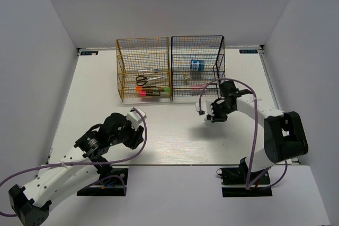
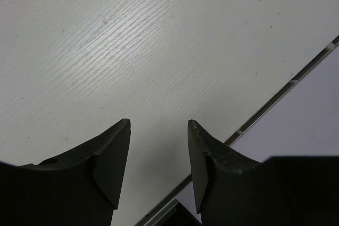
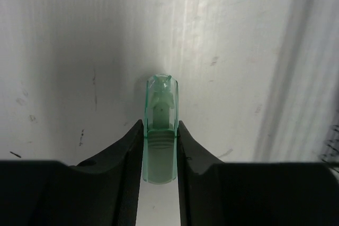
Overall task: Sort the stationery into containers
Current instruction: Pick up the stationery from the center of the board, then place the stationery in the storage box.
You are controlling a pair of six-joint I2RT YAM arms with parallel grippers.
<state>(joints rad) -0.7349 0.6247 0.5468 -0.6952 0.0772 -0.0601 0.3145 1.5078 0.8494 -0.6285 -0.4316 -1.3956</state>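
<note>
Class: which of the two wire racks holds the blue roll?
The black rack, on the right; the blue roll sits inside it. The yellow rack has none.

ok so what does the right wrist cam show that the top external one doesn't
Only the right wrist: the mint piece is see-through, pinched in the right gripper, tip poking out past it. Only the top external: the yellow-orange rack and black rack side by side, the blue roll inside the black one, the left arm. Both: the right gripper, the mint piece, the white table.
</note>
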